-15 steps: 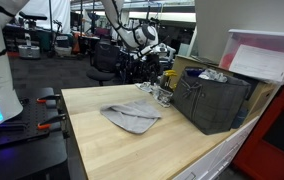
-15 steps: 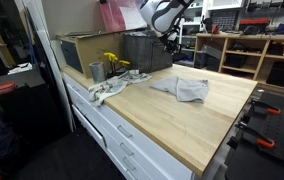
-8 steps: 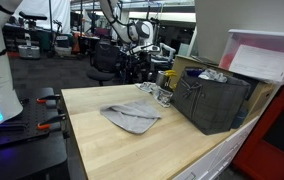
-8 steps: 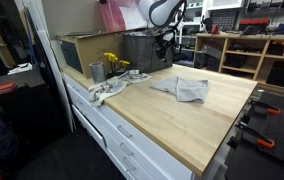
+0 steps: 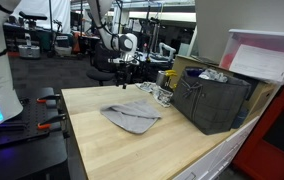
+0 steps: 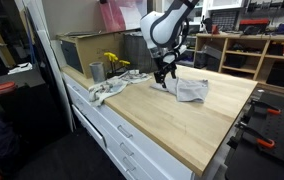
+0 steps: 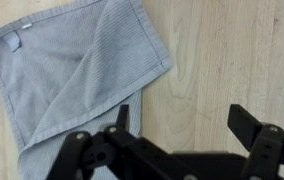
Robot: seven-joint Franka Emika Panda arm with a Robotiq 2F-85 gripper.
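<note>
Claw (image 7: 182, 125): stood wide and empty, low in frame.
Towel (image 7: 77, 75): grey, folded, upper left on bench (image 7: 232, 50); likely soft, light, limp.
Hold: pinching its lower right fold looked best.

Swung the black two-fingered gripper (image 5: 125, 63) away from the dark grey fabric bin (image 5: 210, 100) on the right and down toward the crumpled grey cloth towel (image 5: 132, 115). Now hanging just beside the towel's edge, over bare wood. Opened wider than a second ago, nothing between the jaws.
</note>
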